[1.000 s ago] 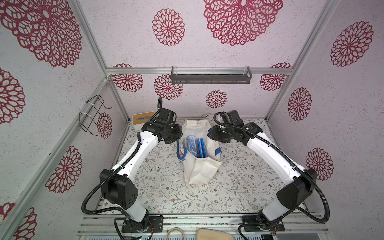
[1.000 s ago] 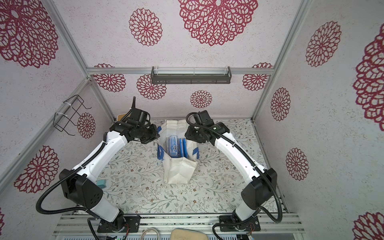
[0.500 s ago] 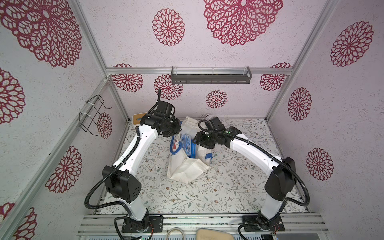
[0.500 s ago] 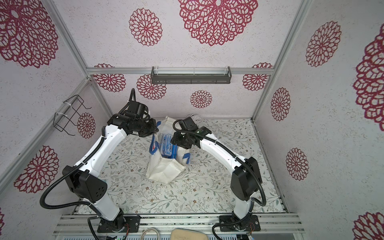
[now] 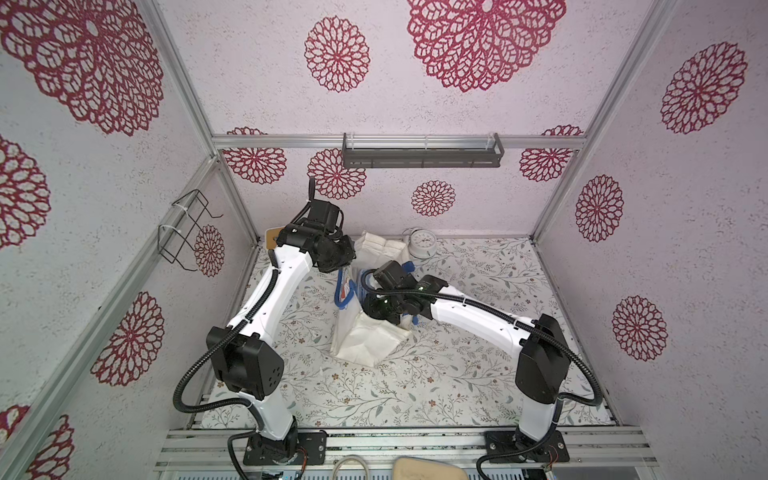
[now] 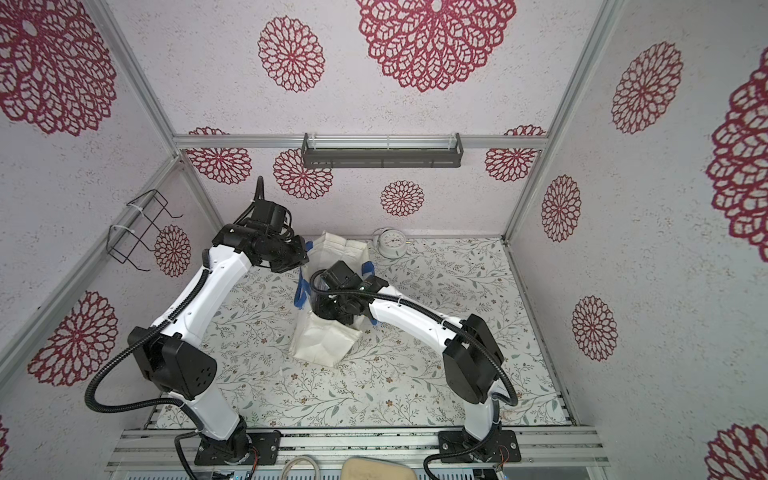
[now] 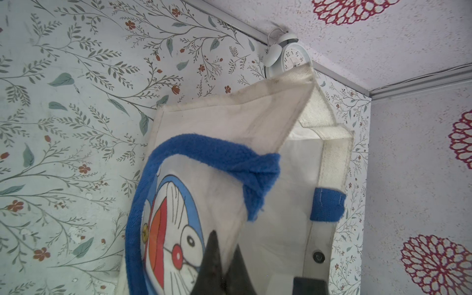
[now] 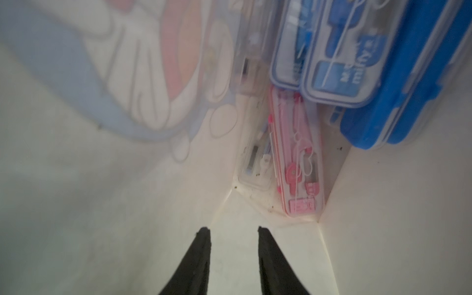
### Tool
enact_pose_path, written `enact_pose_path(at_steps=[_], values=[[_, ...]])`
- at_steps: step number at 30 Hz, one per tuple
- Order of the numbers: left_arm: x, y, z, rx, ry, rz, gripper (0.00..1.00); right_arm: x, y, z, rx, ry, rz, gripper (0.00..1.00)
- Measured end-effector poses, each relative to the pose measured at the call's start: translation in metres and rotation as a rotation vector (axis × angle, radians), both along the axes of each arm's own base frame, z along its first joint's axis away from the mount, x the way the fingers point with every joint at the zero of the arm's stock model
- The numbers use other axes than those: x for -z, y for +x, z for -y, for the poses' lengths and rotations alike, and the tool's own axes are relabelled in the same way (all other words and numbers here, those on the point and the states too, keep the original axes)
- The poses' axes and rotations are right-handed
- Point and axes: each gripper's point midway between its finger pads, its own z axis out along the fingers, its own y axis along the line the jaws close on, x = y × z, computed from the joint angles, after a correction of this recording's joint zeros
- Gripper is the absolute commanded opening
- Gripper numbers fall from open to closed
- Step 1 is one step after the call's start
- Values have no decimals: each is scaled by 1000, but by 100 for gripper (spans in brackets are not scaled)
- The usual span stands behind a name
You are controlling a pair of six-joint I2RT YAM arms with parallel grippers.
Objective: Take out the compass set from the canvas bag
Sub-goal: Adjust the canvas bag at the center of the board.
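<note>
Right wrist view: my right gripper (image 8: 233,228), parted and empty, is inside the off-white blue-handled canvas bag (image 8: 115,204) whose rim my left gripper (image 7: 224,245) pinches; the pink-cased compass set (image 8: 297,163) lies ungrasped at its bottom

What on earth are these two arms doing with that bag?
The left pincer pinches the rim of the bag, holding it open. The right pincer is down inside the bag, open and empty, pointing toward a pink case and blue cases in a corner. No case is out yet.
</note>
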Motion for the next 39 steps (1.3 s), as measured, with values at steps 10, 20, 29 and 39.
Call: enact_pose_path(at_steps=[10, 20, 29, 39], values=[[-17, 13, 28, 71, -87, 50, 0, -11, 2, -7, 29, 26, 14, 56], [-16, -26, 37, 139, -166, 87, 0, 8, 35, 76, 338, 52, -32, 65], [-22, -33, 45, 158, -205, 89, 0, -4, 77, 74, 462, 159, -24, 70], [-22, -35, 47, 164, -214, 83, 0, 39, 96, 64, 525, 134, -105, 71]])
